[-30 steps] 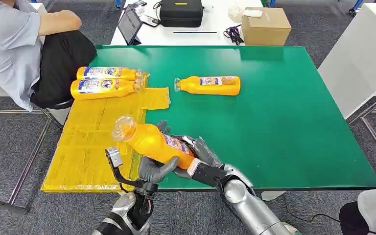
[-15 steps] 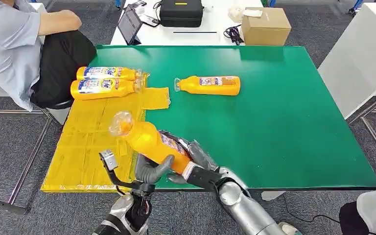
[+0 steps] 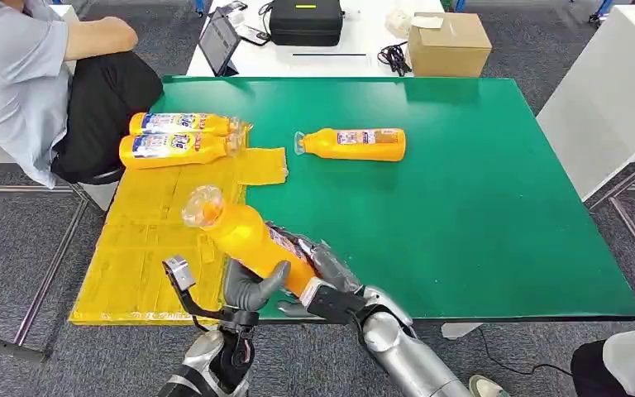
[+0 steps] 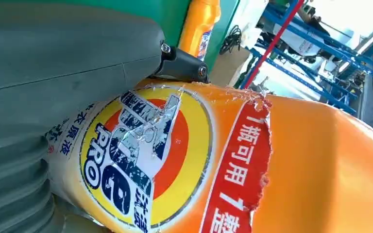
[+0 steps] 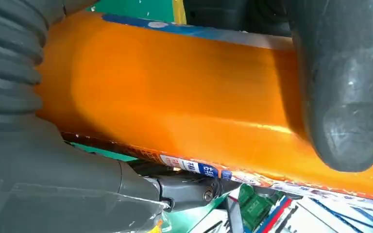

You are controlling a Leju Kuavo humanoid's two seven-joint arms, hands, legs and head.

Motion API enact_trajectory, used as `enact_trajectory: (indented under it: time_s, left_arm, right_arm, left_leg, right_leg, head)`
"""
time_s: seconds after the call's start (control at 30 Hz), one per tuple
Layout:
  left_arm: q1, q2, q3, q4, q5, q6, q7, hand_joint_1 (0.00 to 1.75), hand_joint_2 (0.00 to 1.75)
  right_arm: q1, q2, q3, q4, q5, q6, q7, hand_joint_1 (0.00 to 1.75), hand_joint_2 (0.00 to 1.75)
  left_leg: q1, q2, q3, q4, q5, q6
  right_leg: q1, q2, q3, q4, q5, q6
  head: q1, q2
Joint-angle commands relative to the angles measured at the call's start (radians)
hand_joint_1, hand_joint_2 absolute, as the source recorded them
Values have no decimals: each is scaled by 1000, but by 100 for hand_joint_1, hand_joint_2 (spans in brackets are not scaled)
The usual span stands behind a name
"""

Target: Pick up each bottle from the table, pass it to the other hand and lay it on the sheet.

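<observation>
Mid-handover, lower centre of frame: I had the orange bottle (image 3: 252, 240) gripped by both hands, left hand (image 3: 248, 288) fingers wrapped round its body, right hand (image 3: 324, 273) closed on its base. Cap end aimed toward yellow sheet (image 3: 153, 240), prob. for laying there; bench (image 3: 479, 207) bottle untouched.

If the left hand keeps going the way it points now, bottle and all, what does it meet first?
Probably the yellow sheet; the left hand and its held bottle point up-left over it. Depth is unclear.

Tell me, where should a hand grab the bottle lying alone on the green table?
Probably around the bottle's wide orange middle, coming from above. It lies flat on its side, cap end toward the sheet, with bare table all round.
</observation>
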Motion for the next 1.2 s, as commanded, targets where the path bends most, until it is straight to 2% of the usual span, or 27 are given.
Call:
enact_trajectory:
  time_s: [0.03,0.13,0.2,0.3,0.33,0.43,0.5,0.73,0.83,0.87,0.9,1.13,1.17,1.2]
  left_arm:
    - [-44,36,28,-21,-44,87,-18,175,175]
    - [-32,52,52,-36,-121,183,-38,175,175]
    - [-25,60,88,-39,-201,307,-44,175,175]
    - [-27,61,156,-39,-187,329,-7,175,175]
    - [-43,63,172,-11,-221,385,3,175,175]
    - [-71,61,213,49,-230,409,15,175,175]
    - [-88,70,224,84,-269,477,10,175,175]
    - [-108,111,303,71,-270,508,10,175,175]
    - [-122,140,255,96,-467,654,-5,175,175]
    - [-138,162,214,140,-609,741,6,175,175]
    - [-146,158,269,173,-839,751,45,175,175]
    - [-145,158,269,174,-840,751,44,175,175]
    - [-147,146,328,176,-1068,751,79,175,175]
    - [-148,145,331,187,-1136,751,90,175,175]
  right_arm:
    - [-5,-4,1,86,5,-33,-1,0,175]
    - [34,-16,-22,64,18,-77,-16,0,175]
    - [79,-26,-35,22,32,-108,-24,0,175]
    - [122,-28,-48,-18,32,-114,-24,0,175]
    - [131,-25,-53,-23,35,-126,-24,0,175]
    - [138,-21,-65,-34,33,-138,-26,0,175]
    - [144,-25,-84,-48,26,-149,-24,0,175]
    - [171,-61,-181,-99,0,-156,-20,0,175]
    - [181,-56,-210,-104,9,-139,-29,0,175]
    - [185,-53,-214,-106,15,-129,-35,0,175]
    - [185,-47,-219,-103,22,-117,-42,0,175]
    - [184,-45,-218,-103,22,-117,-42,0,175]
    - [178,-44,-215,-97,27,-107,-46,0,175]
    - [175,-42,-217,-93,28,-103,-49,0,175]
  left_leg:
    - [2,1,4,0,-2,-2]
    - [2,0,4,-1,-1,-2]
    - [2,0,5,-1,-1,-2]
    - [2,-1,4,-1,-1,-2]
    - [2,-1,5,-1,-1,-2]
    - [2,-1,6,0,-2,-3]
    - [2,1,4,0,-2,-2]
    - [2,0,3,0,-1,-2]
    - [2,0,3,0,-2,-2]
    - [1,0,2,0,-1,-2]
    - [1,0,4,-1,-1,-2]
    - [1,1,3,0,-1,-2]
    - [1,2,2,0,-1,-2]
    - [1,2,2,0,-1,-2]
  right_leg:
    - [2,0,5,-1,-1,-3]
    - [2,-1,4,-1,-1,-2]
    - [2,-1,6,-2,-1,-3]
    - [2,-2,5,-2,-1,-2]
    - [2,-2,6,-2,-2,-3]
    - [2,-2,7,-1,-2,-4]
    - [2,1,4,0,-1,-3]
    - [2,-1,4,-1,-1,-3]
    - [2,0,4,0,-2,-3]
    - [1,0,2,0,-1,-2]
    - [2,-1,4,0,-2,-3]
    - [2,1,3,0,-1,-3]
    - [1,1,2,-1,-1,-2]
    - [1,1,1,0,0,-2]
  head:
    - [0,0]
    - [0,0]
    - [0,0]
    - [0,0]
    - [0,0]
    - [0,0]
    - [0,0]
    - [0,0]
    - [0,0]
    - [0,0]
    - [0,0]
    - [1,0]
    - [0,0]
    - [0,0]
